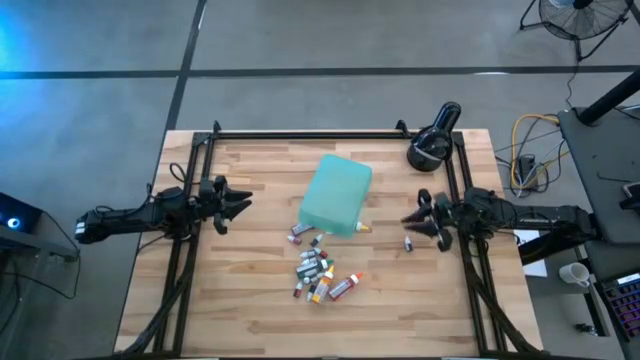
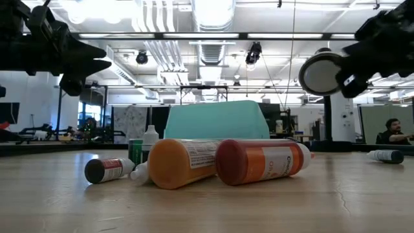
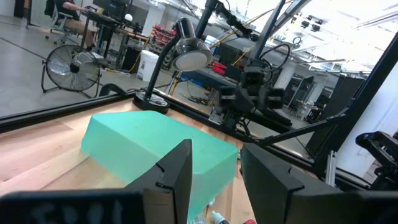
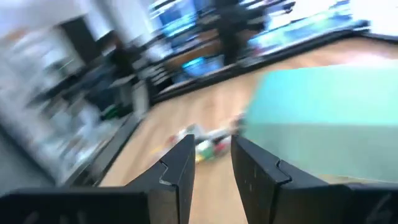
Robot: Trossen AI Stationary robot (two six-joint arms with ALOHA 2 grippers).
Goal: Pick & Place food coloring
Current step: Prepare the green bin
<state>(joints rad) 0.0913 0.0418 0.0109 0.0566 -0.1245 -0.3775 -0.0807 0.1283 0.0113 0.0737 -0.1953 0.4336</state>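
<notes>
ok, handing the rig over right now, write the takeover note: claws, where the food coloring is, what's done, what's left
Left claw: fingers apart, holding nothing, above the table's left side, facing the teal tray.
Right claw: fingers apart, holding nothing, above the right side, facing the tray.
Food coloring: most bottles lie in a loose pile on the wood in front of the tray, some standing, some on their sides. One stray bottle lies just below the right claw; another is by the tray's near right corner.
Done: no bottle is in either claw.
Left: all the picking and placing, as far as these views show. Whether anything is in the tray cannot be told.
</notes>
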